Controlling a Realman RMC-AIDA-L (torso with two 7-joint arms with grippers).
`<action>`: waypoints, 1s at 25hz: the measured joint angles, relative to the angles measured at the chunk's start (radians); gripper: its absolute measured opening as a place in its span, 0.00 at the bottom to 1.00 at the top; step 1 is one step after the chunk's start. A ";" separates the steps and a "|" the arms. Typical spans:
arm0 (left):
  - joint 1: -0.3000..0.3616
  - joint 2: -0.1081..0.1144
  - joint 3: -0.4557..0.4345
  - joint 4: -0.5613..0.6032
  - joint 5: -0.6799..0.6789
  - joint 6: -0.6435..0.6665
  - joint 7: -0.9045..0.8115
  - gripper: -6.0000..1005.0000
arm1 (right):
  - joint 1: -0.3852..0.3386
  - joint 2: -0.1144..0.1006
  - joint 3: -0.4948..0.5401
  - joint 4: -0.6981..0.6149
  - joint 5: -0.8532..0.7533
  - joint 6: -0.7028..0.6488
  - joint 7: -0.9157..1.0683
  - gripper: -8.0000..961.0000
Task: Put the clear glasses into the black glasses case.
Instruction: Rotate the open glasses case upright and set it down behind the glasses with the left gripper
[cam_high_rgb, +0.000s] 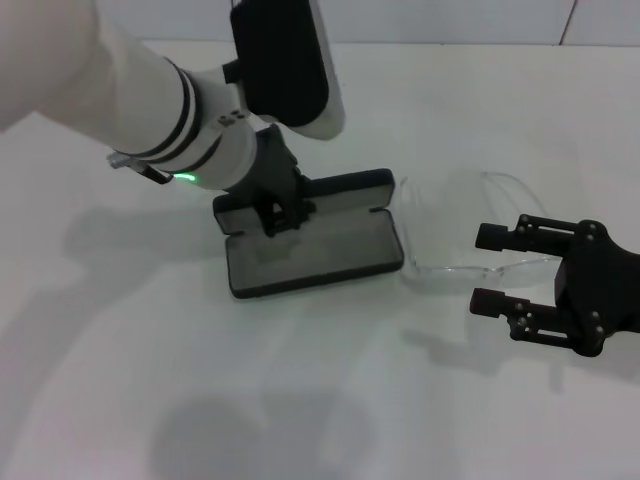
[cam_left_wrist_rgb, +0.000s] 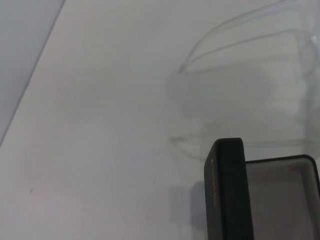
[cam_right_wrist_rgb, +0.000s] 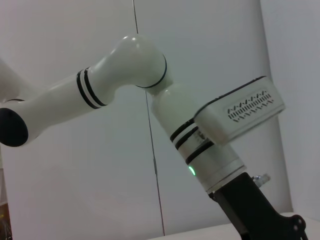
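Observation:
The black glasses case (cam_high_rgb: 310, 250) lies open in the middle of the table, grey lining up, with its lid (cam_high_rgb: 350, 185) raised at the back. My left gripper (cam_high_rgb: 283, 213) comes down on the lid's middle and looks shut on it. In the left wrist view the lid's edge (cam_left_wrist_rgb: 225, 190) stands close up, with orange lettering on it. The clear glasses (cam_high_rgb: 455, 268) lie just right of the case, arms pointing away; they also show faintly as the clear glasses (cam_left_wrist_rgb: 240, 45). My right gripper (cam_high_rgb: 490, 268) is open, held well above the table.
The table (cam_high_rgb: 120, 380) is plain white, with arm shadows across its front. A wall rises behind it. The right wrist view shows only my left arm (cam_right_wrist_rgb: 125, 75) against that wall.

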 joint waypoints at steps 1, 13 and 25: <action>0.000 0.000 0.002 0.000 -0.015 -0.004 0.010 0.21 | 0.000 0.000 0.000 0.000 0.000 0.001 0.000 0.64; -0.009 0.000 0.011 -0.036 -0.046 -0.032 0.060 0.21 | 0.003 -0.001 0.000 0.000 0.012 0.003 -0.001 0.64; -0.001 0.000 0.002 -0.019 -0.076 -0.017 0.083 0.27 | 0.004 0.000 0.000 0.000 0.014 0.003 -0.001 0.64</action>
